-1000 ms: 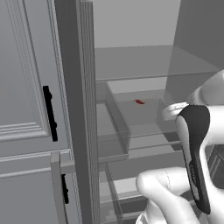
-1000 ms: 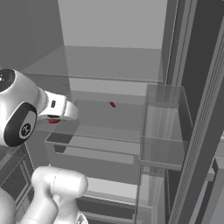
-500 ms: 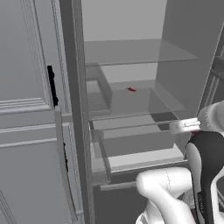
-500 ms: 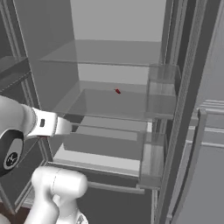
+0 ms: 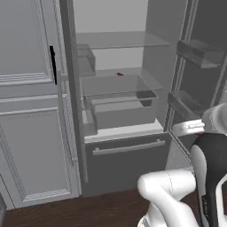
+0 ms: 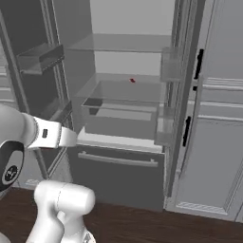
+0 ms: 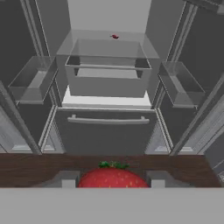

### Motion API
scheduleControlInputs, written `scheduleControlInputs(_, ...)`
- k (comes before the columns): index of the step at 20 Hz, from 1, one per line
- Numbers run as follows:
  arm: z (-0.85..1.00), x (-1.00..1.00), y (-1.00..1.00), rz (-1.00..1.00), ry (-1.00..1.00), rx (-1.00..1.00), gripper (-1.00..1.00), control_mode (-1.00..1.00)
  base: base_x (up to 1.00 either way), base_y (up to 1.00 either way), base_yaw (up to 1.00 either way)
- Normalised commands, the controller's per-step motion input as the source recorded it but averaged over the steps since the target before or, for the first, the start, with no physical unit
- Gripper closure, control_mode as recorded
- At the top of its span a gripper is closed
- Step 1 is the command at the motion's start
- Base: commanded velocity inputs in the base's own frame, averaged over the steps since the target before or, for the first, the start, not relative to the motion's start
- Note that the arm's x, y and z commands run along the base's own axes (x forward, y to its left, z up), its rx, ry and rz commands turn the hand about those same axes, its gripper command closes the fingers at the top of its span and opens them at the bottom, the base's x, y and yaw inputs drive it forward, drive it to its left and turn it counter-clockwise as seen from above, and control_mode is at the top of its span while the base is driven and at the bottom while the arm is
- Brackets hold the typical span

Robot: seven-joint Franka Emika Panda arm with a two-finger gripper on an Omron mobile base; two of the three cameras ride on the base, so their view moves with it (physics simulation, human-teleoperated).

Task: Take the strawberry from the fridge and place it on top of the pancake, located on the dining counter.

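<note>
gripper [image 7: 112,183] pinching strawberry [image 7: 113,178] | fridge [image 5: 133,88] open, another small red thing on its shelf [image 5: 119,74] | keep pinch firm, carry level to pancake

Light-grey panelled cabinets [image 5: 31,111], dark wooden floor [image 6: 142,225].

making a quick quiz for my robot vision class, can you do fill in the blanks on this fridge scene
1. In the hand view, the gripper is ____ on the strawberry.
2. Both doors of the fridge stand ____.
3. The fridge's bottom drawer, with its long bar handle, is ____.
4. A small red thing lies on a glass ____ inside the fridge.

Missing words: shut; open; closed; shelf
</note>
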Motion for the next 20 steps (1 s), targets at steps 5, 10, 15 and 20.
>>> scheduleControlInputs(5, 0.00, 0.00, 0.00, 0.00, 0.00, 0.00, 1.00, 1.00, -0.31, -0.57, -0.58)
scheduleControlInputs(10, 0.00, 0.00, 0.00, 0.00, 0.00, 0.00, 1.00, 1.00, 0.00, -0.37, -0.83)
scheduleControlInputs(15, 0.00, 0.00, 0.00, 0.00, 0.00, 0.00, 1.00, 1.00, 0.00, -0.12, -0.92)
scheduleControlInputs(20, 0.00, 0.00, 0.00, 0.00, 0.00, 0.00, 1.00, 1.00, 0.00, -0.13, -0.86)
